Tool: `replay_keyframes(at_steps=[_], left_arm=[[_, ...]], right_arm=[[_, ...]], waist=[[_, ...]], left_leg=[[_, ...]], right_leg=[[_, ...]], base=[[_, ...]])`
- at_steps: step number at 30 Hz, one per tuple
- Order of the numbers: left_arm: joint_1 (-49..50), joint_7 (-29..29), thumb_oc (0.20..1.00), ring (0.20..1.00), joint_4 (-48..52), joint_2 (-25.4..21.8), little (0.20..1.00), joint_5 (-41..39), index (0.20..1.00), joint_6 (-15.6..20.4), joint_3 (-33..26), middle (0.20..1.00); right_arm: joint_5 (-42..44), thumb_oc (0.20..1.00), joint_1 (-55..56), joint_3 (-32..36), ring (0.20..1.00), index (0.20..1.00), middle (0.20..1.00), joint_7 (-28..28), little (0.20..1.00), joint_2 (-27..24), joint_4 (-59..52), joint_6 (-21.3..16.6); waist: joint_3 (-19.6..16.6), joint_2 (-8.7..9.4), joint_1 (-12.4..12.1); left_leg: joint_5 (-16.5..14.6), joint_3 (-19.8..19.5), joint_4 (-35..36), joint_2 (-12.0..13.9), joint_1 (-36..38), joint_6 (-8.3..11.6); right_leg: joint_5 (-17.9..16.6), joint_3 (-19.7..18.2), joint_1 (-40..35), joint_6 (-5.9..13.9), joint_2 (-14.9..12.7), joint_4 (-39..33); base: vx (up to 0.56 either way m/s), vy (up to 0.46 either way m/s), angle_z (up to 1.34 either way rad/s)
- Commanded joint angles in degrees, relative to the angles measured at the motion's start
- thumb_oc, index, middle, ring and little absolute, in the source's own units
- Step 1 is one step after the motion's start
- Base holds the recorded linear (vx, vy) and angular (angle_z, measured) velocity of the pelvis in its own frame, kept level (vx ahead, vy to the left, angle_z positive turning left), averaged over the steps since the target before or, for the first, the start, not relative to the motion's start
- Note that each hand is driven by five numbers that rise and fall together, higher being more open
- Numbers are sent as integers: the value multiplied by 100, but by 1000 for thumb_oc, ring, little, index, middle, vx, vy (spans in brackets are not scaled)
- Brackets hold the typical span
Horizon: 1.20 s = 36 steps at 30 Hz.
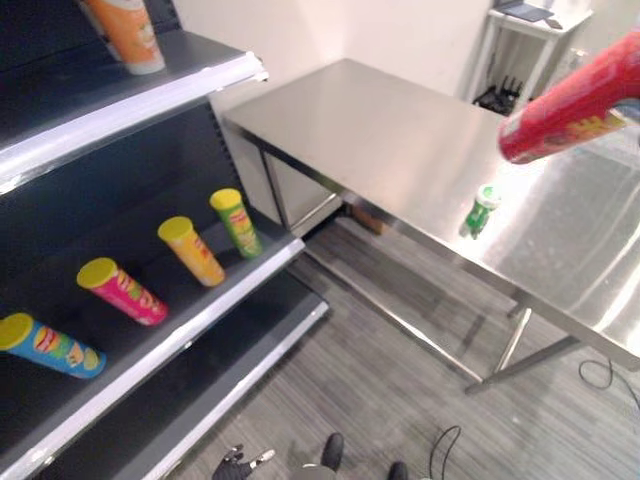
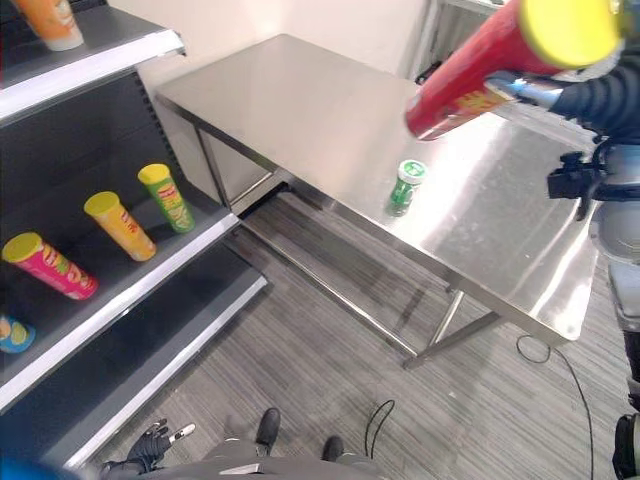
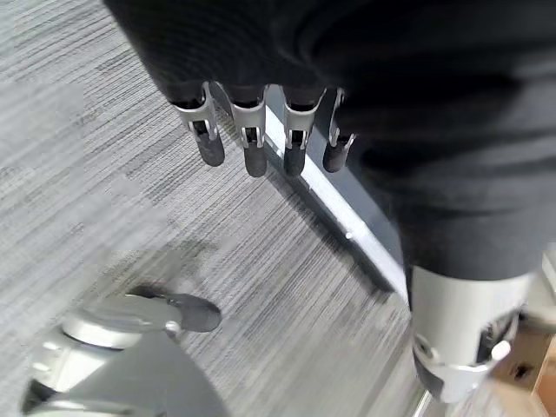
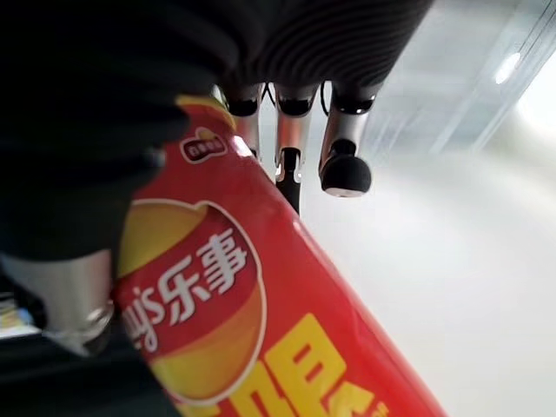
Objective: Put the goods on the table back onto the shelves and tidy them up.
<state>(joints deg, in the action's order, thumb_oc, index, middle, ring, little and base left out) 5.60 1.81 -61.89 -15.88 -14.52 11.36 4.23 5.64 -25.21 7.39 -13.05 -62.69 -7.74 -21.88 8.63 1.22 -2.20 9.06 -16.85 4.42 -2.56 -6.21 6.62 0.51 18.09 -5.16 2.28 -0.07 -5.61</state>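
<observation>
Brushed steel table (image 1: 400, 130), glossy red can (image 1: 575, 100)

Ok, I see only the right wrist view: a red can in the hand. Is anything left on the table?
Observer: Yes, one small green can stands on the steel table, near its front edge.
Operator: Where is the red can compared to the table?
Observer: The right hand holds the red can in the air above the table, tilted.
Operator: And the left hand?
Observer: The left hand hangs low over the grey floor, fingers relaxed, holding nothing.
</observation>
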Motion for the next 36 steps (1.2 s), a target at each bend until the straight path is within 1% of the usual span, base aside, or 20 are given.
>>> replay_keyframes(at_steps=[1,3,6,8,9,10,11,14,15,17,18,19,22,23,24,25,26,30,35,36], left_arm=[[-249,91,1000,1000,96,-346,1000,-33,1000,206,151,1000],[-272,147,1000,1000,149,-292,1000,-68,1000,247,99,1000],[-243,219,1000,1000,137,-237,1000,-45,1000,272,50,1000],[-128,246,1000,1000,66,-172,1000,33,1000,272,-27,1000],[-132,247,1000,1000,66,-176,1000,35,1000,273,-20,1000],[-43,192,1000,1000,37,-146,1000,150,1000,277,-54,1000],[-43,192,1000,1000,36,-147,1000,150,1000,277,-53,1000],[-37,177,1000,1000,-11,-170,1000,257,1000,283,-82,1000],[-91,218,1000,1000,-51,-234,1000,292,1000,259,-130,1000],[-102,250,1000,1000,-26,-301,1000,276,1000,280,-159,1000],[-59,241,1000,1000,19,-396,1000,307,1000,289,-256,1000],[-62,241,1000,1000,20,-400,1000,307,1000,287,-260,1000],[-36,259,1000,1000,-69,-545,1000,341,1000,245,-432,1000],[-74,202,1000,1000,-44,-608,1000,402,1000,223,-408,1000],[-110,161,1000,1000,-38,-647,1000,452,1000,220,-377,1000],[-115,160,1000,1000,-39,-648,1000,452,1000,220,-375,1000],[-158,35,1000,1000,-92,-685,1000,559,1000,207,-254,1000],[-296,-146,1000,1000,-165,-702,1000,680,1000,178,-83,1000],[-290,-168,1000,1000,-148,-580,1000,710,1000,201,3,1000],[-204,-164,1000,1000,-164,-524,1000,682,1000,204,19,1000]], right_arm=[[162,200,-419,-15,200,200,200,29,200,-584,-228,-124],[-75,200,-429,-160,200,200,200,15,200,-706,-401,-83],[-200,200,-89,57,200,200,200,39,200,-644,-656,-94],[-152,200,240,250,200,200,200,146,200,-324,-917,-139],[-152,200,268,281,200,200,200,150,200,-320,-932,-134],[-71,200,439,367,200,200,200,324,200,-2,-1058,-144],[-71,200,442,370,200,200,200,324,200,-1,-1060,-143],[-74,200,516,298,200,200,200,393,200,292,-1045,-96],[-152,200,524,250,200,200,200,357,200,554,-1055,-55],[-167,200,455,177,200,200,200,336,200,657,-1078,-49],[-196,200,382,97,200,200,200,362,200,782,-1112,-18],[-198,200,376,96,200,200,200,361,200,786,-1112,-17],[-267,200,252,-235,200,200,200,451,200,999,-1194,79],[-261,200,359,-288,200,200,200,574,200,898,-1228,127],[-242,200,415,-261,200,200,200,623,200,857,-1257,113],[-240,200,419,-253,200,200,200,625,200,857,-1260,113],[-142,200,538,-227,200,200,200,811,200,798,-1369,106],[112,200,731,-314,200,200,200,1118,200,593,-1479,71],[284,200,453,-669,200,200,200,1240,200,555,-1451,42],[491,200,211,-940,200,200,200,1369,200,539,-1510,44]], waist=[[-61,266,-205],[-32,275,-147],[-25,241,22],[-37,90,89],[-43,95,95],[-146,-38,129],[-149,-35,129],[-173,-78,133],[-142,-30,135],[-140,54,110],[-132,78,59],[-142,103,66],[-65,135,54],[-10,118,213],[-8,105,258],[-14,111,246],[-15,113,366],[-64,217,471],[-83,262,401],[-157,267,271]], left_leg=[[-482,836,58,705,-307,360],[-502,1417,47,1258,-188,403],[-227,1754,-14,1886,-39,525],[-29,1839,-237,2216,224,705],[-12,1820,-242,2205,195,696],[-437,1813,-182,2063,482,728],[-438,1813,-185,2059,478,727],[-913,1910,-350,1772,477,548],[-1168,1921,-482,1490,407,377],[-1273,1934,-618,1297,273,263],[-1427,1988,-541,1065,299,88],[-1402,1989,-535,1033,276,74],[-1397,2058,-376,570,349,-162],[-1362,1953,-328,424,390,-261],[-1315,1926,-295,367,401,-298],[-1297,1937,-288,363,389,-299],[-1236,1781,-221,233,449,-400],[-1093,1458,-84,-62,556,-515],[-1054,1325,-25,-178,659,-484],[-1056,1231,-22,-188,653,-448]], right_leg=[[637,-254,186,349,-293,248],[571,-38,247,393,-494,304],[457,134,249,488,-740,305],[319,245,183,600,-929,224],[297,260,194,603,-936,216],[38,283,201,757,-1145,131],[36,283,203,759,-1148,128],[-274,262,315,947,-1544,127],[-562,229,488,1065,-1888,136],[-680,215,601,1137,-2074,128],[-848,163,736,1207,-2280,116],[-870,158,760,1212,-2310,111],[-1237,-100,1071,1265,-2617,123],[-898,-948,1127,1109,-2206,458],[-614,-1324,1096,1070,-1913,576],[-619,-1342,1127,1067,-1916,590],[-157,-1892,1036,966,-1253,832],[180,-2402,931,608,-85,904],[157,-2368,625,468,159,584],[77,-2344,566,455,179,379]], base=[[-86,131,123],[-57,186,97],[-64,246,78],[-48,374,46],[-68,578,44],[-52,369,39],[-67,524,49],[-100,456,36],[-215,577,35],[-170,391,31],[-105,258,8],[-178,387,-3],[-201,430,-2],[-194,526,-11],[-102,286,12],[-16,225,42],[16,189,53],[23,102,49],[40,-38,41],[73,-93,32]])
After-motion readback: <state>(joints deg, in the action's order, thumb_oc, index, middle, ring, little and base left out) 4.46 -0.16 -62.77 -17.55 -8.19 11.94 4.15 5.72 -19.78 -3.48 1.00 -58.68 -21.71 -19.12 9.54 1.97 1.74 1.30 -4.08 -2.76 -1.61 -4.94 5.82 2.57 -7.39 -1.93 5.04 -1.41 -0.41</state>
